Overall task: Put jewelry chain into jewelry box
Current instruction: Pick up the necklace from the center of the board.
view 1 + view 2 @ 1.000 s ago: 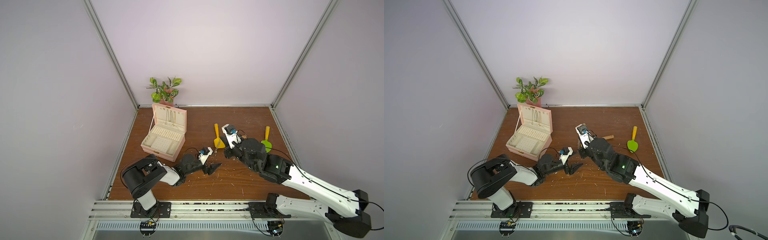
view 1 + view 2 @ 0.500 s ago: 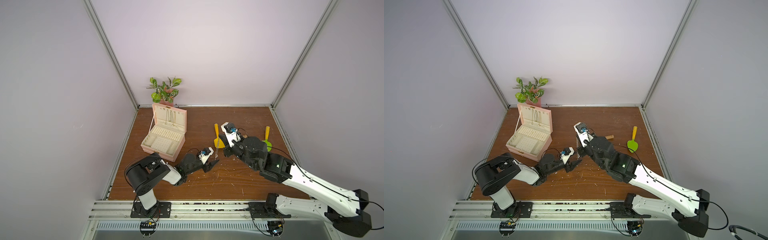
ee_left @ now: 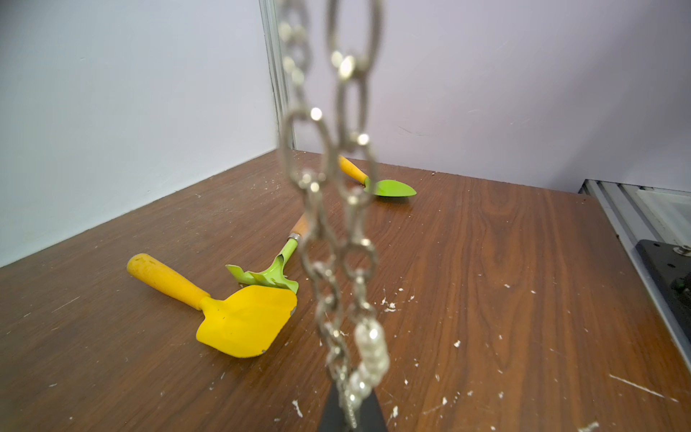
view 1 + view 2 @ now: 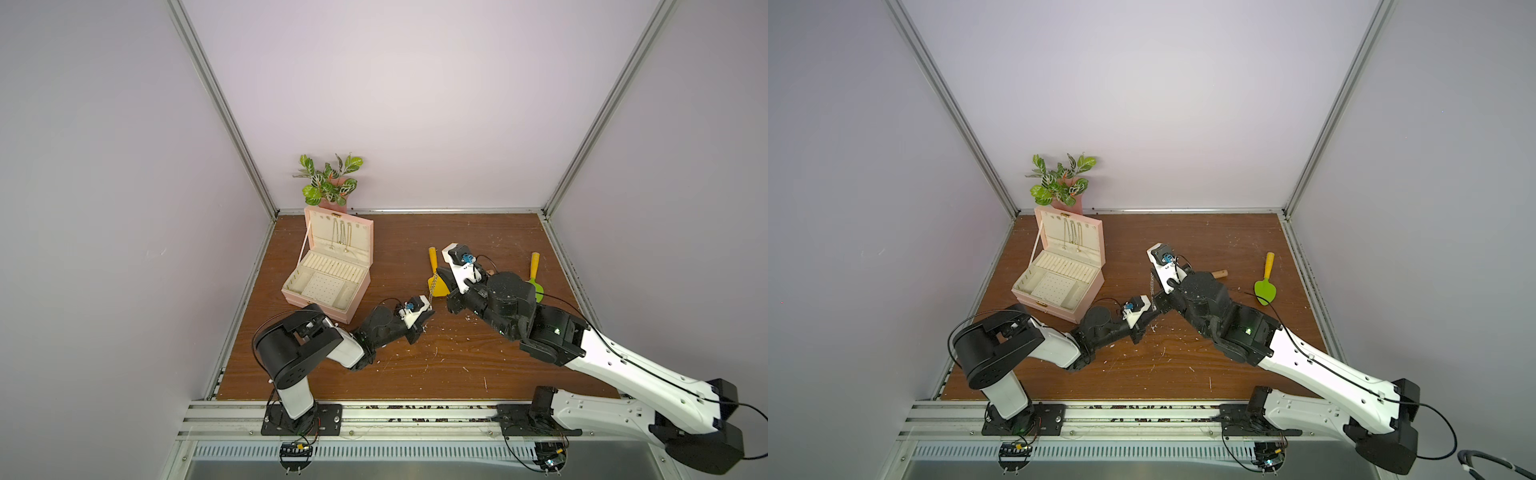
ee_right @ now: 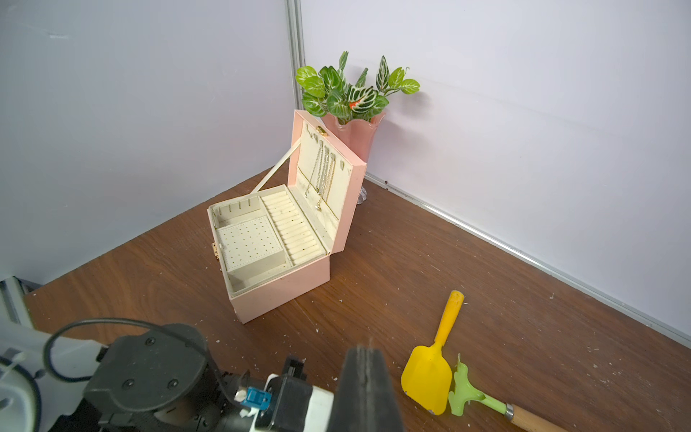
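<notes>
The jewelry chain (image 4: 432, 289) is silvery with chunky links and hangs doubled between my two grippers in both top views, also (image 4: 1153, 286). My right gripper (image 4: 438, 273) is shut on its upper end. My left gripper (image 4: 429, 312) is shut on its lower end; in the left wrist view the chain (image 3: 336, 224) runs down into the shut left gripper (image 3: 351, 415). In the right wrist view the shut right gripper (image 5: 364, 351) hides the chain. The jewelry box (image 4: 316, 308) is pale pink, stands open with its lid up at the left of the table, and shows as the box (image 5: 284, 295) beyond my left arm.
A yellow trowel (image 4: 433, 257) lies just behind the chain, with a green rake (image 5: 471, 396) beside it. A green shovel (image 4: 534, 274) lies at the right. A plant in a pink vase (image 4: 330, 183) stands behind the box. White crumbs dot the brown table (image 4: 415, 374).
My left gripper moved slightly sideways to the chain's lower end and shut on it. My right gripper kept its hold and shifted slightly left.
</notes>
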